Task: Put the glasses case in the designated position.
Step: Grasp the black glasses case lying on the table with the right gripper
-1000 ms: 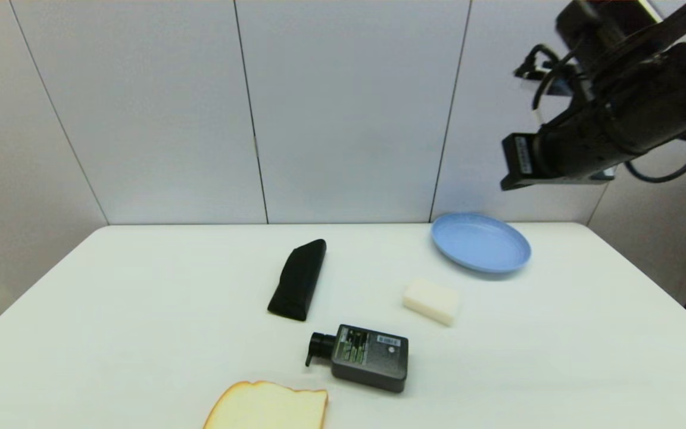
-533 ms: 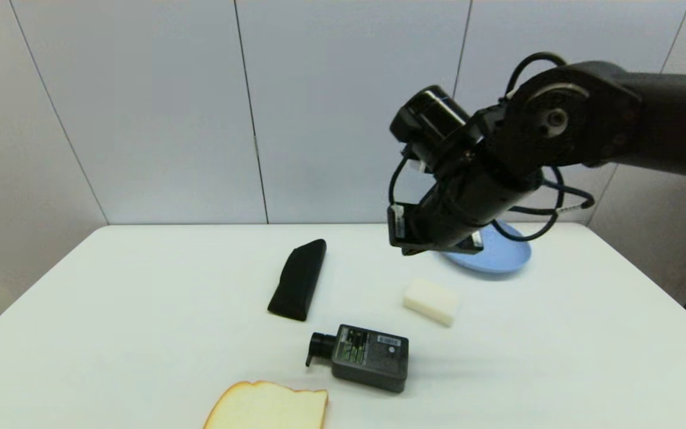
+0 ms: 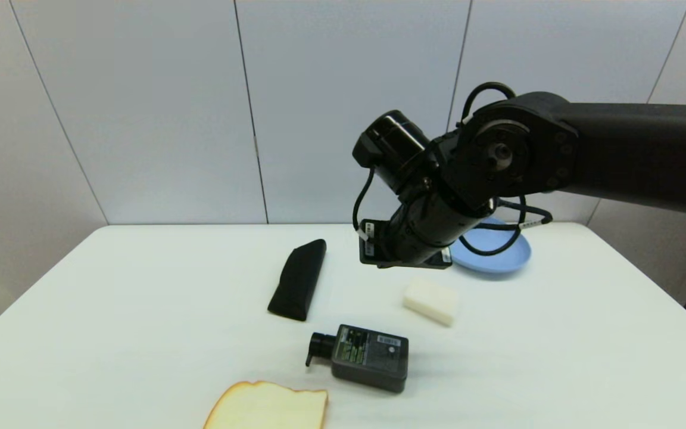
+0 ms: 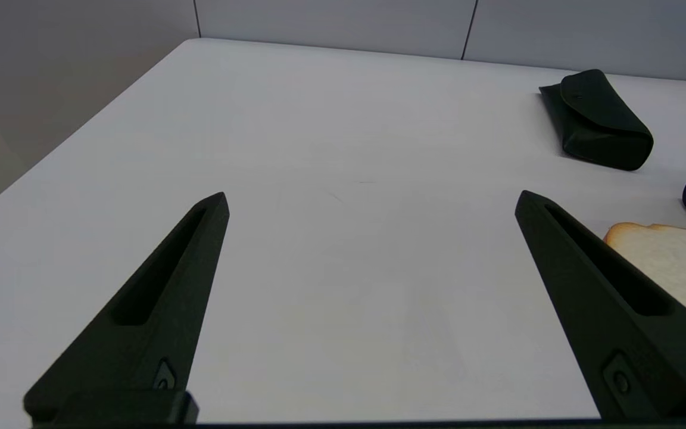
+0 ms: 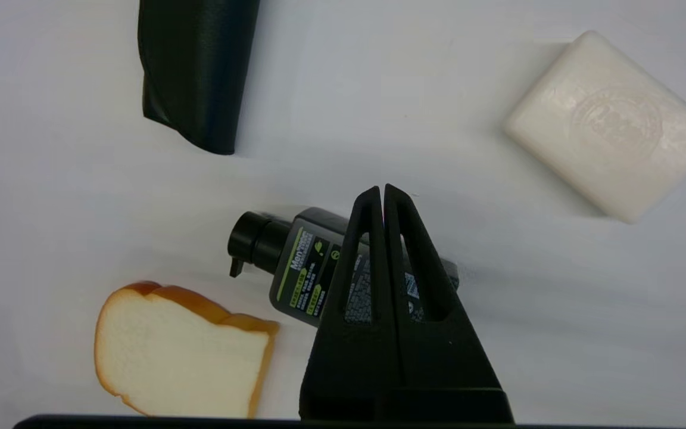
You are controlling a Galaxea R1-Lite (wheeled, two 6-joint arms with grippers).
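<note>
The glasses case (image 3: 298, 280) is a long, narrow pouch of matte black soft material with a curved flap folded over one face. It lies flat on the white table (image 3: 140, 310), around the middle and nearer the far edge than the near one. Its narrower end points toward the far edge, its broader end toward the near edge, the whole slightly slanted.

Right hand (image 5: 384, 193) now lower, farther left, nearer the glasses case (image 3: 298, 280).
</note>
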